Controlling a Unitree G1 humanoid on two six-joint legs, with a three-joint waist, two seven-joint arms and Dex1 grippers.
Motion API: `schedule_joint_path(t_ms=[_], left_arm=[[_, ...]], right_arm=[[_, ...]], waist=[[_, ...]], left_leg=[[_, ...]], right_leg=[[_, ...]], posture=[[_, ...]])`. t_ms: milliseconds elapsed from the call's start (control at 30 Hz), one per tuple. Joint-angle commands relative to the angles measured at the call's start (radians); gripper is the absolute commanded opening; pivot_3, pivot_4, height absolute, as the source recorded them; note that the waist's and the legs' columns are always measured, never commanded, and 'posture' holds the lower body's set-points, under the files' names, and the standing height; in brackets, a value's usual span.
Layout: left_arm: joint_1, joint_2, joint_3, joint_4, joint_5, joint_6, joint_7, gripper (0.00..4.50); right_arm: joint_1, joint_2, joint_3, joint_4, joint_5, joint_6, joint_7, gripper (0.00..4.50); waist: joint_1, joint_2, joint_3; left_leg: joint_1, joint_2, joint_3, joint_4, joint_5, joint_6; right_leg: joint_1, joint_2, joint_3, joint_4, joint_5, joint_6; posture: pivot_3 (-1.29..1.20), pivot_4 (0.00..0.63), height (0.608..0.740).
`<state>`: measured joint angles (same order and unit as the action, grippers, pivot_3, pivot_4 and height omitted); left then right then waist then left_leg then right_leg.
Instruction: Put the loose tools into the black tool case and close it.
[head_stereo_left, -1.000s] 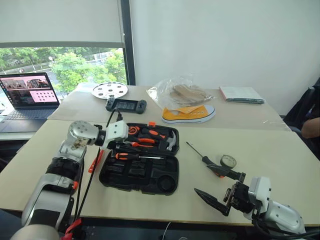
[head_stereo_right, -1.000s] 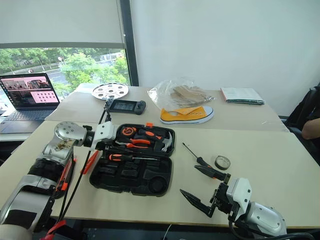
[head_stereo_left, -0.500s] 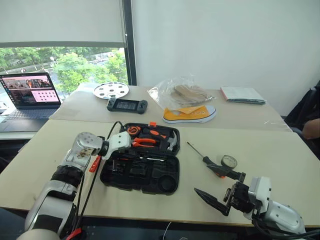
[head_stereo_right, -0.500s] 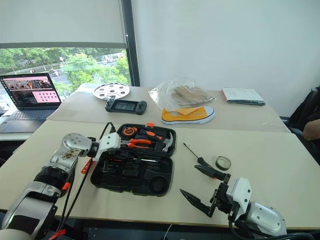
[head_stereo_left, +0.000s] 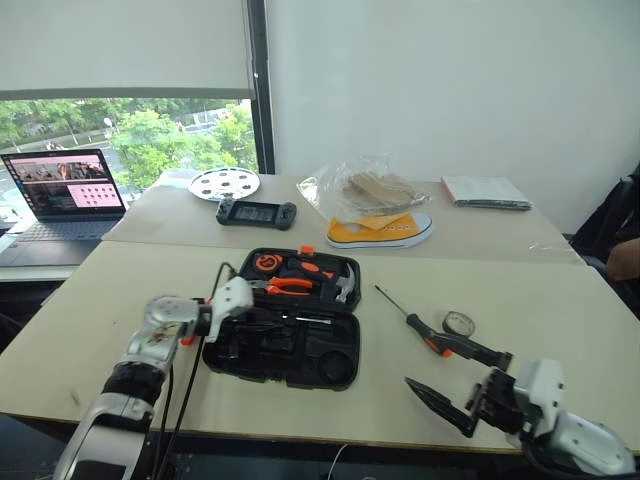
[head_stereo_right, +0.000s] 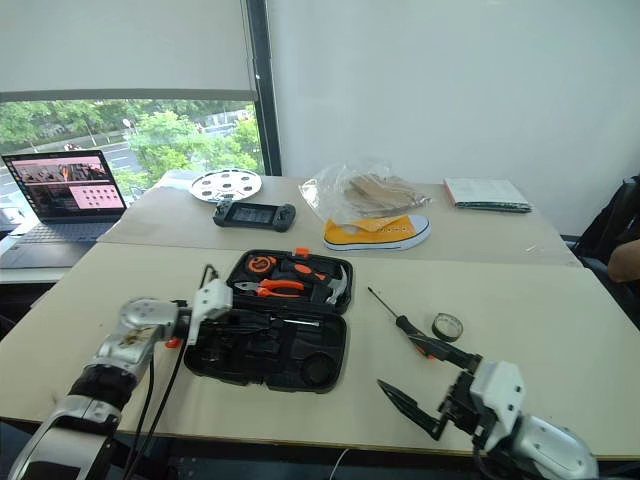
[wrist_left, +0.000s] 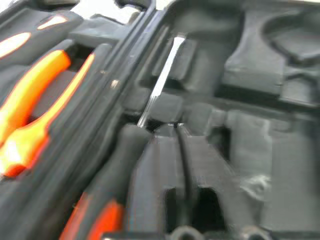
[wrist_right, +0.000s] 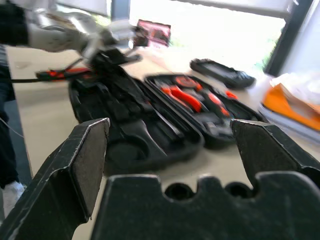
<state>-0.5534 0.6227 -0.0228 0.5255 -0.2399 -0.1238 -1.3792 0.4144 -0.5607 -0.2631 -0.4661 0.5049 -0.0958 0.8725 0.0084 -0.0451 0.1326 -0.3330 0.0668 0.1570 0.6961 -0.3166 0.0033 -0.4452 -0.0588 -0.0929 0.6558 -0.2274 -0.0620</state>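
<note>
The black tool case (head_stereo_left: 340, 355) lies open in the middle of the table. One screwdriver (wrist_left: 120, 165) rests in a recess of its near half, its steel shaft (head_stereo_left: 305, 318) pointing right. My left gripper (head_stereo_left: 245, 305) hovers low over the case's left edge, right beside that handle. A second screwdriver (head_stereo_left: 405, 315) and a small tape roll (head_stereo_left: 459, 323) lie on the table right of the case. My right gripper (head_stereo_left: 430, 365) stands wide open and empty near the front edge, just short of that screwdriver's handle. An orange tool (wrist_right: 55, 74) lies left of the case, partly behind my left arm.
Orange pliers (head_stereo_left: 290, 287) and a hammer (head_stereo_left: 340, 285) sit in the case's far half. Further back are a game console (head_stereo_left: 258, 212), a yellow shoe (head_stereo_left: 380, 230), a plastic bag (head_stereo_left: 365, 190), a white disc (head_stereo_left: 223, 183), a booklet (head_stereo_left: 483, 192) and a laptop (head_stereo_left: 65, 190).
My left gripper has sunk and drawn back toward the case's near-left edge. My right gripper has pulled back to the right, still wide open. The tools on the table have not moved.
</note>
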Motion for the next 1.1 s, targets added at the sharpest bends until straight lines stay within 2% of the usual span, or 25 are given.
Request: schedule_joint_path(t_ms=[33,133,167,233,267,333,433,467,533,633,700,733,900,1033,1100], left_arm=[[0.065,0.094,0.137,-0.091,-0.11,-0.038,-0.047,2.13],[0.178,0.17,0.21,-0.143,-0.159,0.005,-0.071,3.11],[0.21,0.185,0.229,-0.159,-0.174,0.019,-0.072,3.44],[0.291,0.211,0.279,-0.185,-0.206,0.038,-0.078,4.28],[0.332,0.217,0.304,-0.2,-0.22,0.049,-0.073,4.48],[0.388,0.217,0.326,-0.239,-0.241,0.067,-0.064,4.48],[0.441,0.198,0.324,-0.319,-0.267,0.088,-0.063,4.48],[0.445,0.194,0.319,-0.334,-0.269,0.091,-0.06,4.48],[0.447,0.183,0.308,-0.359,-0.273,0.096,-0.055,4.48],[0.448,0.172,0.291,-0.398,-0.279,0.098,-0.055,4.48],[0.447,0.166,0.282,-0.426,-0.282,0.099,-0.053,4.48],[0.447,0.165,0.278,-0.438,-0.284,0.1,-0.053,4.48],[0.462,0.16,0.267,-0.487,-0.288,0.108,-0.043,4.48],[0.484,0.162,0.274,-0.501,-0.288,0.109,-0.032,4.5],[0.491,0.164,0.277,-0.5,-0.286,0.106,-0.03,4.5]], right_arm=[[0.093,0.004,-0.113,0.019,0.007,-0.033,0.003,4.5],[0.161,0.02,-0.172,0.064,-0.035,-0.036,-0.03,4.5],[0.173,0.02,-0.181,0.071,-0.042,-0.025,-0.04,4.5],[0.183,0.013,-0.188,0.073,-0.041,0.012,-0.052,4.5],[0.161,-0.006,-0.182,0.061,-0.028,0.047,-0.058,4.5],[0.081,-0.069,-0.158,0.042,-0.017,0.142,-0.069,4.5],[-0.144,-0.23,-0.067,0.04,-0.042,0.385,-0.096,4.5],[-0.205,-0.266,-0.032,0.046,-0.048,0.445,-0.095,4.5],[-0.354,-0.314,0.052,0.072,-0.054,0.585,-0.113,4.5],[-0.544,-0.346,0.174,0.127,-0.082,0.761,-0.131,4.5],[-0.649,-0.353,0.255,0.174,-0.105,0.86,-0.128,4.5],[-0.691,-0.352,0.294,0.198,-0.123,0.882,-0.119,4.5],[-0.82,-0.36,0.437,0.284,-0.211,0.965,-0.102,4.5],[-0.863,-0.341,0.475,0.309,-0.231,1.006,-0.098,3.48],[-0.869,-0.334,0.479,0.315,-0.238,1.017,-0.101,2.8]], waist=[[-0.002,0.0,0.0],[-0.004,0.004,0.001],[-0.004,0.006,0.001],[-0.003,0.008,0.003],[-0.002,0.009,0.003],[-0.003,0.009,0.003],[-0.015,0.011,0.007],[-0.017,0.012,0.008],[-0.014,0.012,0.007],[-0.005,0.012,0.008],[-0.001,0.012,0.007],[0.001,0.012,0.007],[0.001,0.012,0.007],[0.0,0.012,0.007],[0.0,0.012,0.007]], left_leg=[[0.0,0.0,0.0,-0.001,0.0,0.0],[0.0,0.001,0.0,-0.003,-0.002,0.001],[0.0,0.001,0.0,-0.003,-0.005,0.007],[0.004,0.001,0.001,-0.003,-0.009,0.012],[0.004,0.001,0.001,-0.002,-0.009,0.012],[0.004,0.001,0.001,-0.002,-0.009,0.012],[0.005,0.001,0.003,-0.002,-0.009,0.013],[0.0,0.0,0.002,-0.002,-0.009,0.014],[0.002,0.0,0.001,-0.002,-0.009,0.014],[0.0,0.0,-0.001,-0.003,-0.009,0.013],[-0.006,-0.001,-0.002,-0.004,-0.006,0.008],[-0.007,-0.001,-0.002,-0.003,-0.003,0.003],[-0.019,-0.003,-0.001,-0.001,-0.005,0.007],[-0.02,-0.005,0.0,-0.001,-0.007,0.01],[-0.02,-0.005,-0.001,-0.001,-0.007,0.01]], right_leg=[[0.001,-0.001,0.0,0.0,0.0,0.0],[0.003,-0.002,0.001,-0.002,-0.001,0.001],[0.004,-0.003,0.001,-0.003,-0.002,0.002],[0.003,-0.003,0.0,-0.004,-0.002,0.003],[0.004,-0.003,0.001,-0.005,-0.002,0.003],[0.004,-0.004,0.002,-0.006,-0.002,0.004],[0.004,-0.005,0.005,-0.006,0.0,0.004],[0.004,-0.006,0.006,-0.007,0.001,0.005],[0.004,-0.005,0.006,-0.007,0.002,0.006],[0.001,-0.001,0.003,-0.008,0.001,0.003],[-0.006,0.002,0.002,-0.008,0.004,-0.005],[-0.007,0.003,0.002,-0.007,0.005,-0.006],[-0.015,0.0,-0.002,-0.009,0.003,-0.003],[-0.015,-0.002,-0.002,-0.01,0.002,0.0],[-0.014,-0.002,-0.002,-0.01,0.002,0.001]], posture=[[0.0,0.15,0.74],[0.0,0.15,0.74],[0.0,0.15,0.74],[0.0,0.15,0.74],[0.0,0.15,0.74],[0.0,0.15,0.74],[0.0,0.15,0.74],[0.0,0.15,0.74],[0.0,0.15,0.74],[0.0,0.15,0.74],[0.0,0.15,0.74],[0.0,0.15,0.74],[0.0,0.15,0.74],[0.0,0.15,0.74],[0.0,0.15,0.74]])
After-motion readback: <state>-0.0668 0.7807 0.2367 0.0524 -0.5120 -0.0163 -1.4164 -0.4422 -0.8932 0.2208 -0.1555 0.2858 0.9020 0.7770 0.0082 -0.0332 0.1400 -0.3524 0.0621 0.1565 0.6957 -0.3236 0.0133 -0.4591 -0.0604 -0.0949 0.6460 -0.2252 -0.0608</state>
